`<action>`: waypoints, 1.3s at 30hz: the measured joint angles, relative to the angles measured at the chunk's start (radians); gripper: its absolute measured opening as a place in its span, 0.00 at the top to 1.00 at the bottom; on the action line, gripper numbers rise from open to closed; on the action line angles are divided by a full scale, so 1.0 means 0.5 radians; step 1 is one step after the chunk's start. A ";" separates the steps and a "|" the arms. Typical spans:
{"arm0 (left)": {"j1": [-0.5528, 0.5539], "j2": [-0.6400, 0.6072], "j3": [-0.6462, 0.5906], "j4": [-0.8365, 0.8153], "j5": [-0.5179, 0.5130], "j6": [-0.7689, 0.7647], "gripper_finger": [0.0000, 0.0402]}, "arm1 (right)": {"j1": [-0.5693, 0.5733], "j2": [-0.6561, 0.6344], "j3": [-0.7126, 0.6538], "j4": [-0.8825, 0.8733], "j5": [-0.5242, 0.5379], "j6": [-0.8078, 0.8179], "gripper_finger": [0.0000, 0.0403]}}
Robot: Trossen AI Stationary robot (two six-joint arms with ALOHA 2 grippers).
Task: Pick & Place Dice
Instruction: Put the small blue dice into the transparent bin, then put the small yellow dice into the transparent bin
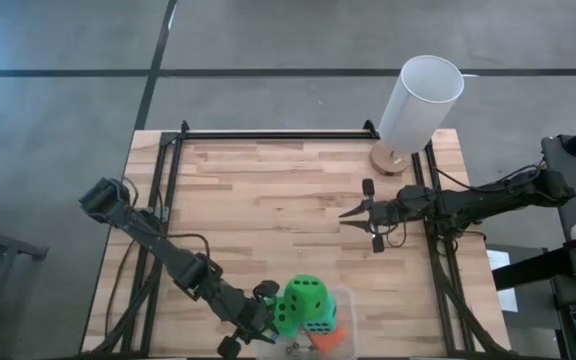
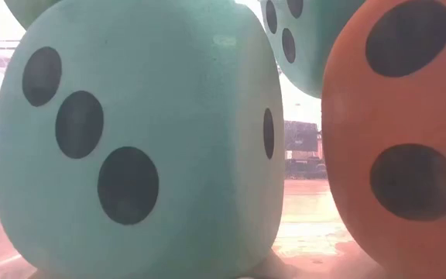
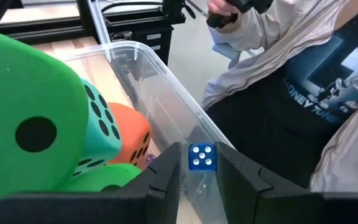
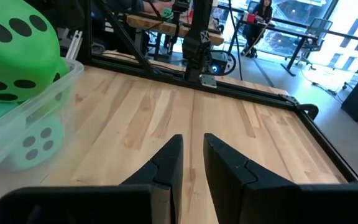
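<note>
The left gripper (image 3: 194,180) hangs over the near edge of the table, at the wall of a clear plastic bin (image 3: 166,81). Its fingers stand slightly apart, and a small blue die (image 3: 201,157) with white pips sits in the gap between them; whether they touch it cannot be told. Inside the bin lie the large dice: a bright green die (image 1: 306,296) on top, a teal die (image 2: 138,147) and an orange-red die (image 2: 401,139) below it. A person in a dark printed shirt (image 3: 316,68) stands just beyond the bin. The right gripper (image 1: 354,212) hovers over the bare wooden table (image 1: 268,190), well apart from the bin, fingers nearly together and holding nothing. A white cylinder (image 1: 420,102) stands at the table's far right corner.
</note>
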 joint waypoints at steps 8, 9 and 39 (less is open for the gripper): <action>0.031 0.001 -0.108 0.072 -0.001 0.087 0.75 | 0.000 0.000 0.000 0.000 0.000 0.000 0.84; 0.041 0.001 -0.123 0.091 -0.002 0.083 0.75 | 0.000 0.000 0.000 0.000 0.000 0.000 0.84; 0.082 -0.006 -0.180 0.238 -0.007 -0.003 0.65 | 0.000 0.000 0.000 0.002 0.001 -0.013 0.86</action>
